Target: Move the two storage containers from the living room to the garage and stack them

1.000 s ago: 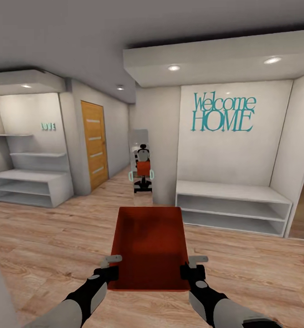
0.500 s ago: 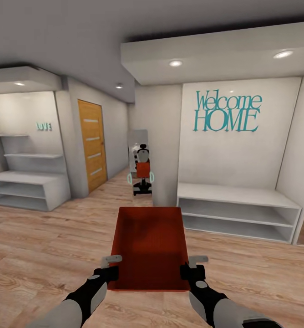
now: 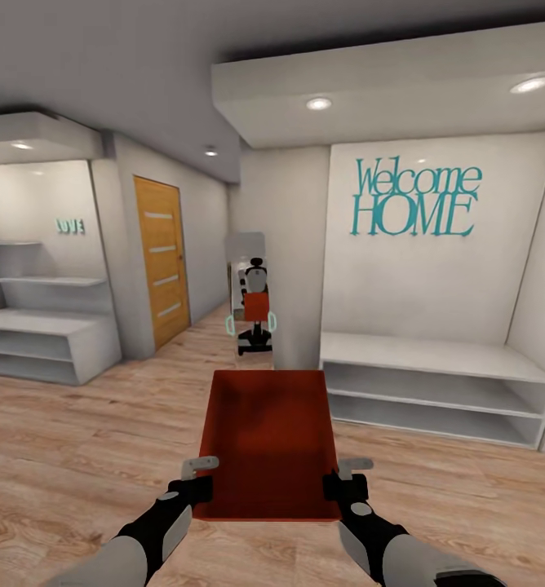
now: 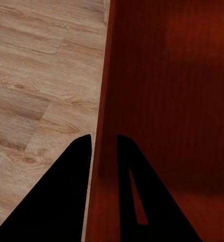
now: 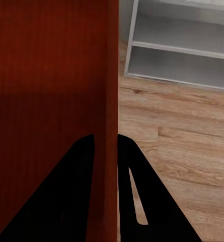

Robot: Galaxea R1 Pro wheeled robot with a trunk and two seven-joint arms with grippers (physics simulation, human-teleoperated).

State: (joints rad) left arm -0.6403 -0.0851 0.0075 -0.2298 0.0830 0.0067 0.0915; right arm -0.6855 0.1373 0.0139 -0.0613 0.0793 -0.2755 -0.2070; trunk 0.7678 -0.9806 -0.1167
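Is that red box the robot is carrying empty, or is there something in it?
Empty. The head view looks straight down into the open storage container and shows only its bare red bottom and walls.

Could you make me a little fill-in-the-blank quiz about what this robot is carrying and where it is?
1. The robot carries an orange-red ____ between its two arms.
2. The left pincer and right pincer each clamp one side ____ of it.
3. The teal words on the wall read "Welcome ____".
4. The floor is made of light ____ planks.

Missing words: bin; wall; HOME; wood
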